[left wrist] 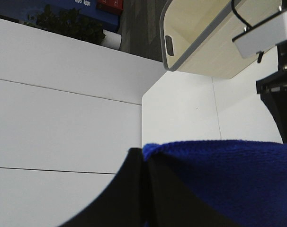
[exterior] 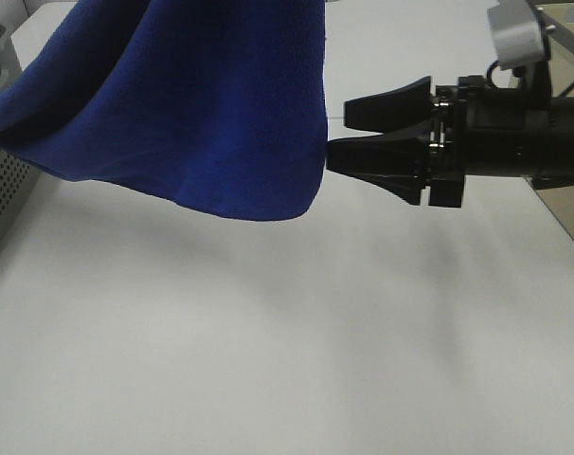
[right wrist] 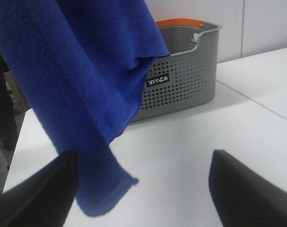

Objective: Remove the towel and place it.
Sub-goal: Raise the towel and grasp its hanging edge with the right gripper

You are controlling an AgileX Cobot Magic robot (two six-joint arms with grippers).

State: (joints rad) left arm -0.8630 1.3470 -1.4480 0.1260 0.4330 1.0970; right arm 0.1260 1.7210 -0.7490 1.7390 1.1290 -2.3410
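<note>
Exterior high view — right pincer [exterior: 338, 133] wide apart, empty, just beside towel [exterior: 192, 104], left pincer [left wrist: 143, 157] out of frame.

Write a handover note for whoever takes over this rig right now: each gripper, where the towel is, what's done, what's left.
Left gripper: fingers shut on the towel, holding it up by an edge.
Right gripper: open and empty, fingers beside the towel's hanging edge, not gripping it.
Towel: hangs in the air over the white table, in front of the grey basket.
Done: towel is lifted.
Left: set it down and release; the right gripper probably takes the free edge first.
</note>
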